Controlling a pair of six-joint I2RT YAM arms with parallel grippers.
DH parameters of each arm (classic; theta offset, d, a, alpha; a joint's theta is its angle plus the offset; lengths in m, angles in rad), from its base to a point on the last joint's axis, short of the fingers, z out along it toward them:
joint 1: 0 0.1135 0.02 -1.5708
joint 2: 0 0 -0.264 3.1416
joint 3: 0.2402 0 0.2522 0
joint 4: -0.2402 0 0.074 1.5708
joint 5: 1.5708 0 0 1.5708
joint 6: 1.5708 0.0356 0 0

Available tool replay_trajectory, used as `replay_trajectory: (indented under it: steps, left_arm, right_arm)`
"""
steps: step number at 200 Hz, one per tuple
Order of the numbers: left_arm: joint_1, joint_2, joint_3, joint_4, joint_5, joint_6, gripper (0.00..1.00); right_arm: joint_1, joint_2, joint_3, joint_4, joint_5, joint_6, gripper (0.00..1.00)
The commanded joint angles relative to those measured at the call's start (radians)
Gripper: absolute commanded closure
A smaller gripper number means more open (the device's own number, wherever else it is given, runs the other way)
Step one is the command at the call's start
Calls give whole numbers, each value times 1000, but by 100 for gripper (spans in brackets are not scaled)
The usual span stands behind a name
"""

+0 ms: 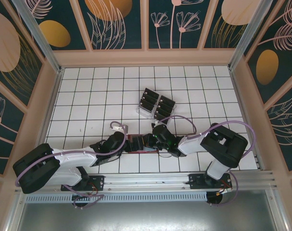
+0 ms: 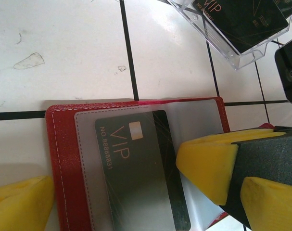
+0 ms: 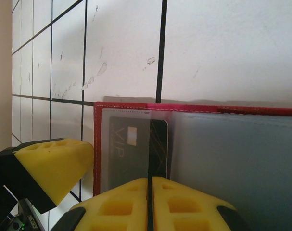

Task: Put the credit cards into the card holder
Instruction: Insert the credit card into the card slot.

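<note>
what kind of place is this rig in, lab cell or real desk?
Looks like a staged robot test cell: white gridded tabletop, leaf-patterned wall panels boxing it in, and an aluminium rail along the near edge.

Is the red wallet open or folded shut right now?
Open: the red wallet lies spread flat, inner pockets up, a black card inside one.

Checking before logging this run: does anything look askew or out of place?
The black VIP card in the frosted pocket of the red folding wallet is only partly in; one dark strip lies uncovered past the pocket's edge. Nothing else stands out.
</note>
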Motion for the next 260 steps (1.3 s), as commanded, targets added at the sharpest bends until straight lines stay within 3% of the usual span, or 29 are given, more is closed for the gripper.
replay_trajectory:
  steps: [1,123,199,260]
  left_arm:
    - [5,11,-20,39,17,-22,2]
    - [4,18,-36,70,18,-36,2]
    - [5,-8,-38,50,6,-41,2]
    - [4,-12,-38,40,2,-37,2]
  right_arm:
    - [10,11,8,33,-12,14,89]
    - [19,69,64,49,-38,9,89]
    - [23,-111,-25,2,28,20,88]
    - [24,-66,-28,24,12,23,88]
